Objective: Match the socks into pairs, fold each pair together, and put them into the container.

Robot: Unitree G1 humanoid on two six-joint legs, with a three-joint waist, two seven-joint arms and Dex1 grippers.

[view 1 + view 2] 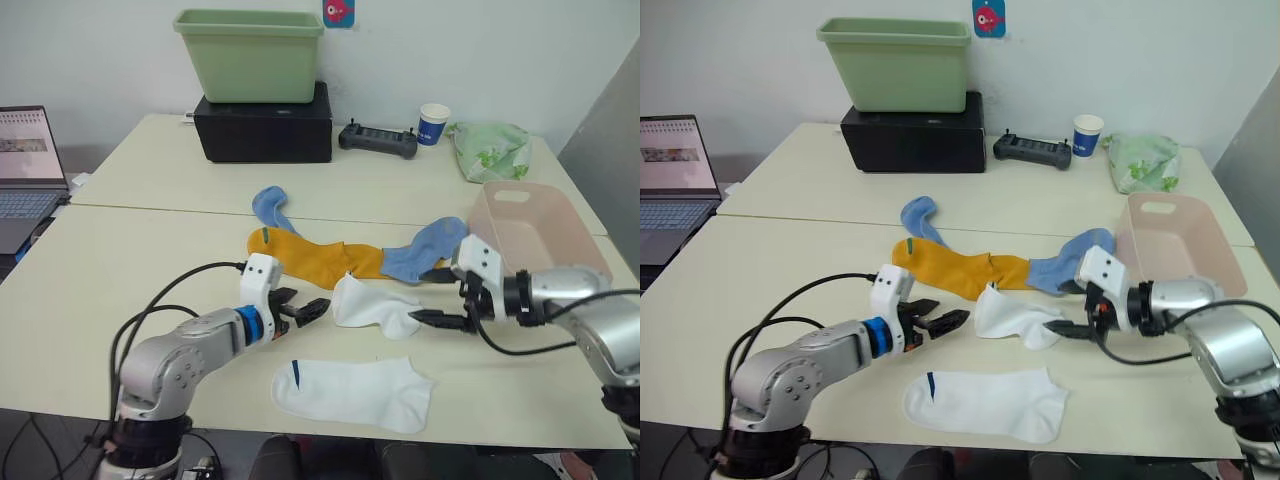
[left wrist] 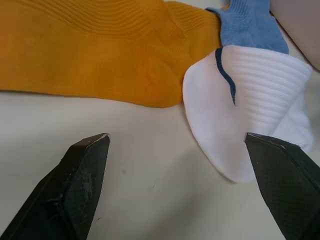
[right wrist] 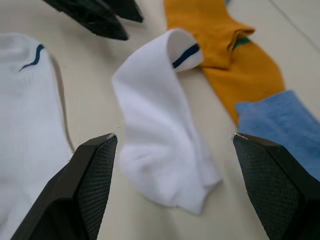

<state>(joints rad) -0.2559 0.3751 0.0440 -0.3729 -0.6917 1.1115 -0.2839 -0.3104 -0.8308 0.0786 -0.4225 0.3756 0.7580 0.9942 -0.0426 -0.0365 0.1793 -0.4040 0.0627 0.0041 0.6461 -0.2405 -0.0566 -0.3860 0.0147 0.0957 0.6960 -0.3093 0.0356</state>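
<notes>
With both pincers spread, my left pincer point(image 1: 305, 310) and right pincer point(image 1: 438, 297) flanked the crumpled white sock point(image 1: 372, 305) mid-bench, its mate point(image 1: 352, 393) flat by the near edge, so I judged pinching its cuff cleanly, clear of the yellow sock point(image 1: 315, 257), was best.

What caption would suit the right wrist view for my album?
Open right gripper faces a crumpled white sock, mustard-yellow socks beyond.

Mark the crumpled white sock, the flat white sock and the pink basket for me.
crumpled white sock point(image 1: 372, 305), left eye view, on its bunched middle.
flat white sock point(image 1: 352, 392), left eye view, on its flat middle.
pink basket point(image 1: 511, 196), left eye view, on its far wall by the handle slot.
</notes>
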